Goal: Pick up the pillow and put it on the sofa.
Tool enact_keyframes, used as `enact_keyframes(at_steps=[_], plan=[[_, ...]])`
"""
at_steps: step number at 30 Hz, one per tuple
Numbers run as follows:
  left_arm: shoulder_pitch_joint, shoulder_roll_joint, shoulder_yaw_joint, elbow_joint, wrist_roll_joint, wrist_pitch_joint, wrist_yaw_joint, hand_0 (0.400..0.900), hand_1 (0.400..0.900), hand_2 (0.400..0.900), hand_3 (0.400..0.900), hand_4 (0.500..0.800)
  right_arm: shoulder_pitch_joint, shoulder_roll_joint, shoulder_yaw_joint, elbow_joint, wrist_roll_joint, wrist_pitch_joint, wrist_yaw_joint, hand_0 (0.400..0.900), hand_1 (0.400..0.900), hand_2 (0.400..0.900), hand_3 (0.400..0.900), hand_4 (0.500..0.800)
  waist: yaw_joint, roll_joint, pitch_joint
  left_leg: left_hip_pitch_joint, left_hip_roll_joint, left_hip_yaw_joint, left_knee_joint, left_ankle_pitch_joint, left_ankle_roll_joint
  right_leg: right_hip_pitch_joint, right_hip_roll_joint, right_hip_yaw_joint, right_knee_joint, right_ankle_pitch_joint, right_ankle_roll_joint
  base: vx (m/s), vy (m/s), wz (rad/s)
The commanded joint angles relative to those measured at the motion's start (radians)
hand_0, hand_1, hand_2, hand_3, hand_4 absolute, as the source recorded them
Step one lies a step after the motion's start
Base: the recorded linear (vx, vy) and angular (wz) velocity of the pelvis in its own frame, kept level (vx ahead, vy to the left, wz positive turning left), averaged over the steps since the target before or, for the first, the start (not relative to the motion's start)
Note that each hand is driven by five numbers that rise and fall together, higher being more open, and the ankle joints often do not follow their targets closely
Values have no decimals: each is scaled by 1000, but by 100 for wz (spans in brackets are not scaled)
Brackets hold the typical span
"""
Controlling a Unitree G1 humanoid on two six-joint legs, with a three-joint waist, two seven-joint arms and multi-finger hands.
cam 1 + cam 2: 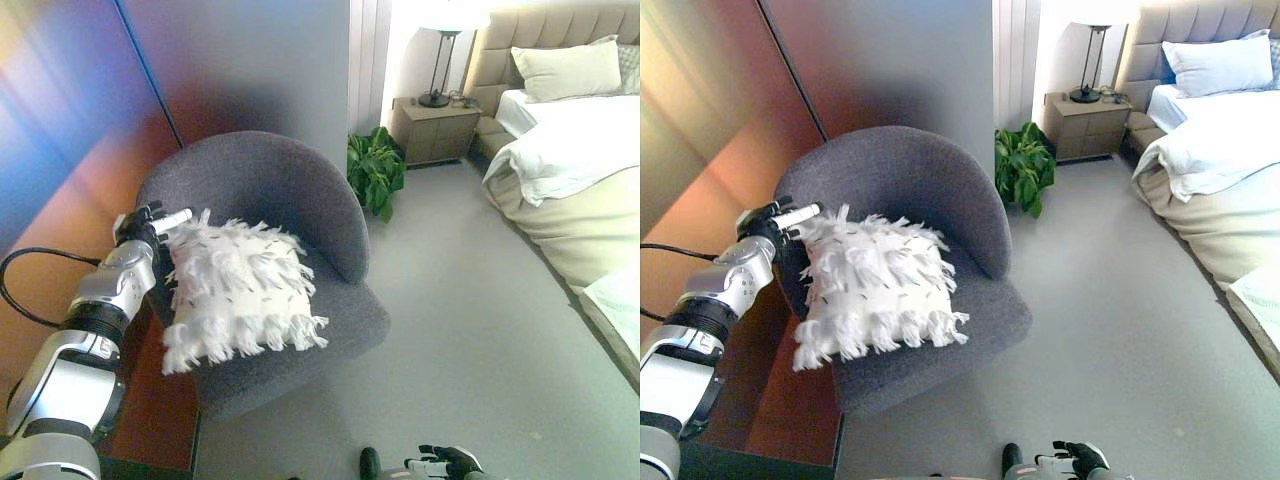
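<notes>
1. Grey carpet (pixel 470 330) is covering the bedroom floor, with a bed (pixel 570 170) lying far off from the grey sofa (pixel 270 200).
2. A fluffy white pillow (pixel 240 290) is sitting on the sofa seat.
3. The left hand (pixel 145 228) is touching the pillow's top corner, its fingers spread open.
4. The right hand (pixel 445 463) is peeking in low, well away from the sofa; its fingers are spread open.
</notes>
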Motion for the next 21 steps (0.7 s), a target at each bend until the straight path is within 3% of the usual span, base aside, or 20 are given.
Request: enact_keyframes(at_steps=[1, 13, 21], plan=[[-196, 93, 63, 54, 55, -112, 17, 900, 900, 900, 900, 800, 61, -34, 35, 55, -5, -3, 12, 900, 900, 900, 900, 800, 23, 27, -54, 1, -28, -2, 25, -73, -13, 52, -57, 40, 82, -167, 121, -3, 2, 3], [-184, 81, 59, -20, -11, -162, -41, 900, 900, 900, 900, 800, 53, -30, 35, 67, -19, -14, 18, 900, 900, 900, 900, 800, 39, 25, -59, 4, -25, -8, 35, -80, -15, 62, -56, 31, 82, -172, 117, -14, -2, 1], [-79, -38, 100, -142, -56, -151, -85, 900, 900, 900, 900, 800, 30, -17, 38, 70, -26, -12, 28, 900, 900, 900, 900, 800, 55, 15, -64, 4, -23, -21, 49, -86, -15, 67, -51, 30, 89, -178, 110, -38, -11, 0]])
